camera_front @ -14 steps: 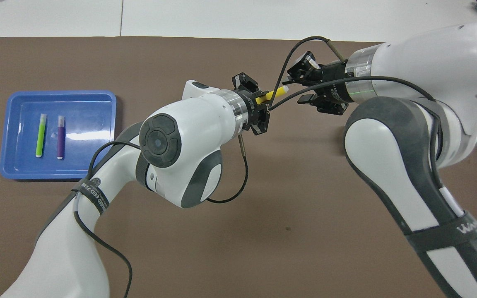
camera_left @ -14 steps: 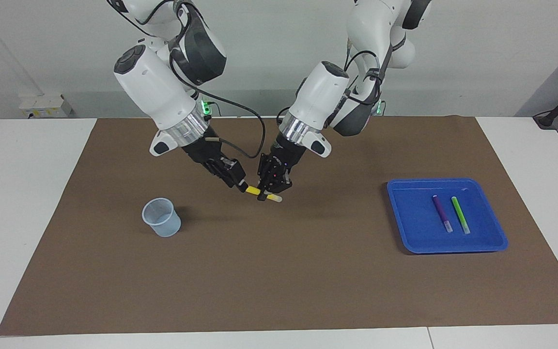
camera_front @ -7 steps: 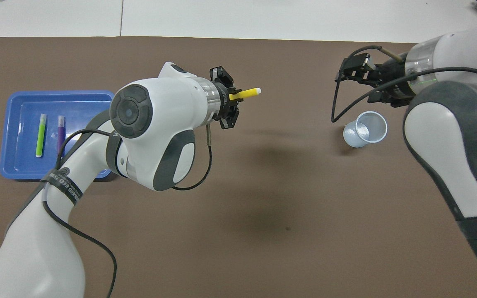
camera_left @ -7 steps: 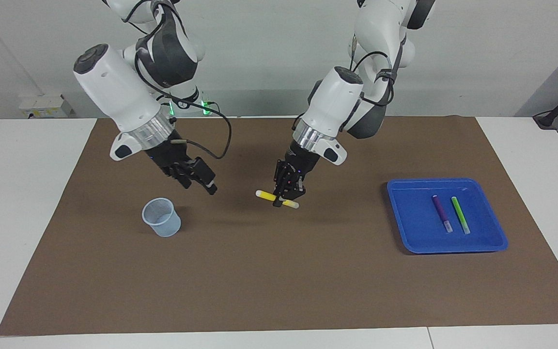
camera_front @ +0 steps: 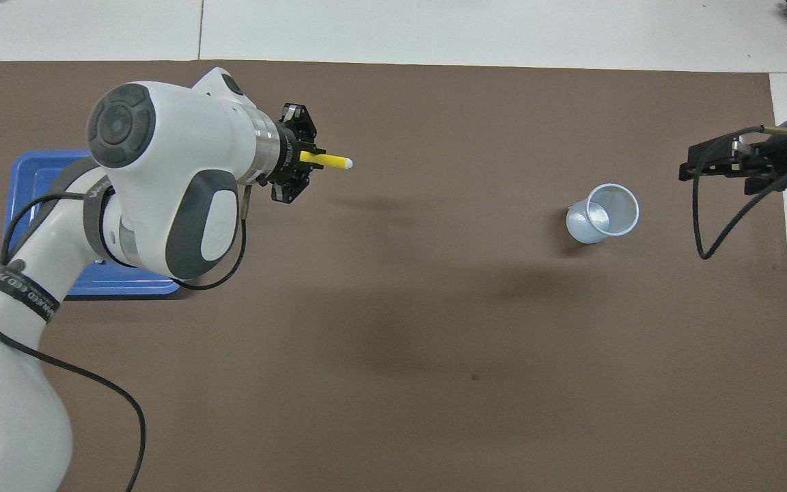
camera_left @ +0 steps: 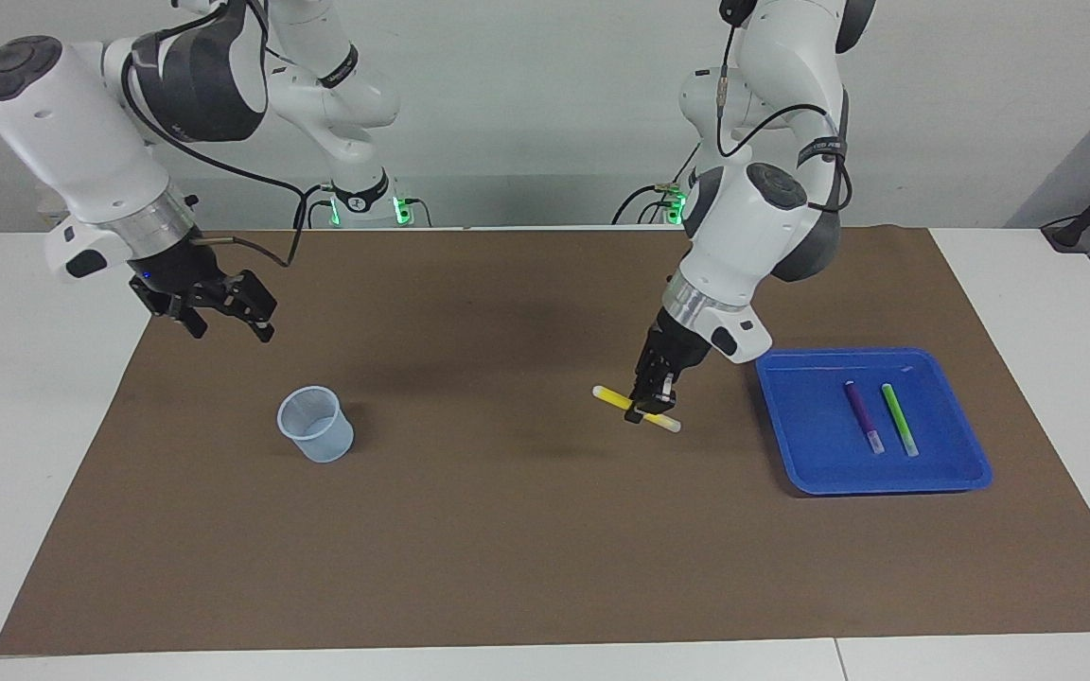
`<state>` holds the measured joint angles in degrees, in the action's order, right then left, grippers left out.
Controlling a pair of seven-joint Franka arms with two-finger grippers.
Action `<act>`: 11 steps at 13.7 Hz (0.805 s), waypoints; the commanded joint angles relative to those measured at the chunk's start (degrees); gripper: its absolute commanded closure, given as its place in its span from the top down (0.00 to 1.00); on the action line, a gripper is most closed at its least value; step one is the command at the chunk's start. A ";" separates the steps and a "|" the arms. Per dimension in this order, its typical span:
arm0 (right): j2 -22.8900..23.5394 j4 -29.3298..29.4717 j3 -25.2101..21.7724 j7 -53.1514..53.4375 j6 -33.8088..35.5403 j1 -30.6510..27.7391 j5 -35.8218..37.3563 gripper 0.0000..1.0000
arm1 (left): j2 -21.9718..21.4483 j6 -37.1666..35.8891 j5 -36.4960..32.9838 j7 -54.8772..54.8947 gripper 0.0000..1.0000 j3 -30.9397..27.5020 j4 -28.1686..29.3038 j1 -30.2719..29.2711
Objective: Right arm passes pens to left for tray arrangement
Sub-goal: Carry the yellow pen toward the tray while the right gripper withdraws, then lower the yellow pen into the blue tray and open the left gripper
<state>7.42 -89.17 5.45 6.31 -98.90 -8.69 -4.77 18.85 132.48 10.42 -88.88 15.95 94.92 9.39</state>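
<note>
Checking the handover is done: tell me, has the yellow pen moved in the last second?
Yes. Held in the left gripper, the yellow pen has travelled from mid-mat toward the blue tray, away from the cup.

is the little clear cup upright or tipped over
Upright: the small translucent plastic cup stands on its base on the brown mat, its open rim facing up.
</note>
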 commanded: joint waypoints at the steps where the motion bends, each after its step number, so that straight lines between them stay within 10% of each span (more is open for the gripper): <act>1: -2.23 -3.11 0.88 -0.95 -0.15 -0.28 1.60 1.00 | -2.85 -4.32 0.03 12.02 0.00 0.40 2.72 -3.93; 11: -3.12 -4.17 1.05 -0.68 1.07 1.40 1.60 1.00 | -4.88 -10.74 -8.54 66.00 0.00 -0.22 8.26 -14.22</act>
<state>5.86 -91.77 6.24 6.04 -98.30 -6.91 -4.62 15.62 122.88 6.63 -28.50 15.62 101.03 -3.70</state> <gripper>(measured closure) 0.000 0.824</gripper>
